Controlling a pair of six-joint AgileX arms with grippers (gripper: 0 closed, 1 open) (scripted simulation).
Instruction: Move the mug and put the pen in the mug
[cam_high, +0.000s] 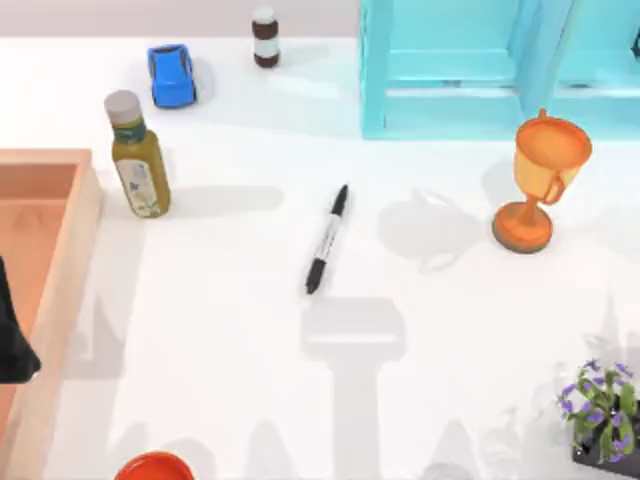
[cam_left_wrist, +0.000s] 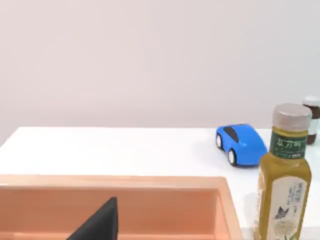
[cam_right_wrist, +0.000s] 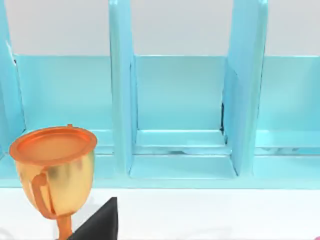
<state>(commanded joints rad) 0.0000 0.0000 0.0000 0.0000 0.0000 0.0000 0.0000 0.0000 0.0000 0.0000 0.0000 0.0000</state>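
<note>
The pen (cam_high: 326, 240), a slim black marker with a pale label band, lies flat near the middle of the table, tilted a little from upright in the top view. The mug is partly out of view. A black part of my left gripper (cam_high: 12, 345) shows at the table's left edge, over the peach wooden tray (cam_high: 70, 260); it also shows in the left wrist view (cam_left_wrist: 100, 225) above the tray's inside. A black part of my right gripper (cam_right_wrist: 100, 222) shows in the right wrist view, close to the orange trophy cup (cam_right_wrist: 54, 167). Both are far from the pen.
An olive bottle (cam_high: 138, 158) stands left of the pen, with a blue toy car (cam_high: 171, 75) and a small brown bottle (cam_high: 265, 38) behind it. A light blue shelf unit (cam_high: 480, 70) stands at the back right, the trophy cup (cam_high: 540, 180) before it. A purple-flowered plant (cam_high: 600, 410) and the orange-red mug (cam_high: 155, 467) are near the front edge.
</note>
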